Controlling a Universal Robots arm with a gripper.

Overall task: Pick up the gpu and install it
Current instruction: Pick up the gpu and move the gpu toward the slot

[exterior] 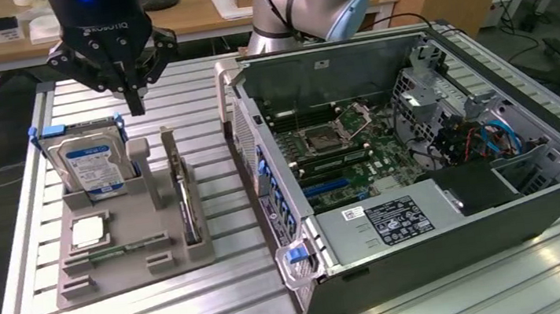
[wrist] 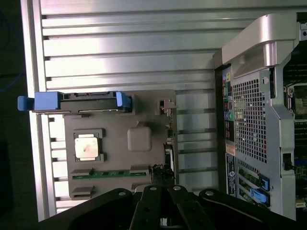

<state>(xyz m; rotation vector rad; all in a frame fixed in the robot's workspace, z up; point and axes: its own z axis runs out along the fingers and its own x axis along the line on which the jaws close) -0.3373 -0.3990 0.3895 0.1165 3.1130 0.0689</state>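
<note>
1. The black robot gripper [exterior: 135, 104] hangs clenched, its fingers pressed together on nothing.
2. The thin dark gpu card with a grey metal edge [exterior: 188, 207] stands on edge (slotted in a grey plastic holder [exterior: 128, 215]) below the gripper, untouched.

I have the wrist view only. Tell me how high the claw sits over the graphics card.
Observer: The claw hangs well above the graphics card, shut and empty, touching nothing.
Operator: Report how the card stands.
Observer: On its long edge in a slot of the grey holder, with its metal bracket upright at the end nearer the claw.
Operator: Describe the computer's open side.
Observer: The computer case lies with its open side up, and the circuit board inside is exposed.
</note>
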